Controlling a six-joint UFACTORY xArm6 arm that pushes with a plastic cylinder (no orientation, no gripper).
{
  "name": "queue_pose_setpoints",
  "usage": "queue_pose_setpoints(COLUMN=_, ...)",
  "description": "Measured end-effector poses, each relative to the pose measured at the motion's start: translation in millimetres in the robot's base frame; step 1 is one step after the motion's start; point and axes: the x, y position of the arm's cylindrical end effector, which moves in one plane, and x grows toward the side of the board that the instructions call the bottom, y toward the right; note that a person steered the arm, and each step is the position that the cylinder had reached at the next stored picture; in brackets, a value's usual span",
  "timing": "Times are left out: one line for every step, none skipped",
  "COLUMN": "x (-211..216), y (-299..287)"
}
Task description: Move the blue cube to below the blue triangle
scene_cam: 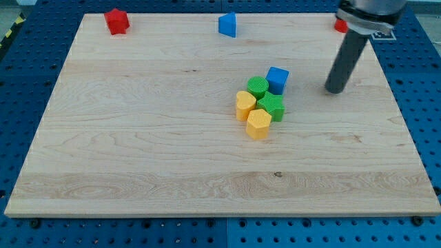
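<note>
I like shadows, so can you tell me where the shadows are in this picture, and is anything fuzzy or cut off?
In the camera view, lighting is soft and even: the blue cube and the blue triangle cast only faint, short shadows on the wooden board. No strong glare shows on the wood. The blocks look sharp. My tip is slightly blurred, right of the cube, and the arm above is cut off by the view's top.

A lab: wooden board (pixel 138 158) on blue perforated bench (pixel 427 103).

A red star block (pixel 116 21) sits at the upper left of the wooden board (pixel 138 151). Mid-frame cluster: green cylinder (pixel 257 87), green star (pixel 271 106), yellow heart (pixel 244 105), yellow block (pixel 258 124). A red block (pixel 340 26) shows partly at upper right.
</note>
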Motion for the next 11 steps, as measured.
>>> queue_pose_setpoints(x=0, y=-47)
queue_pose_setpoints(x=0, y=-61)
queue_pose_setpoints(x=-9, y=-104)
queue_pose_setpoints(x=-13, y=-117)
queue_pose_setpoints(x=-13, y=-117)
queue_pose_setpoints(x=-16, y=-114)
queue_pose_setpoints(x=-16, y=-114)
queue_pose_setpoints(x=-38, y=-114)
queue_pose_setpoints(x=-44, y=-131)
queue_pose_setpoints(x=-44, y=-149)
queue_pose_setpoints(x=-46, y=-138)
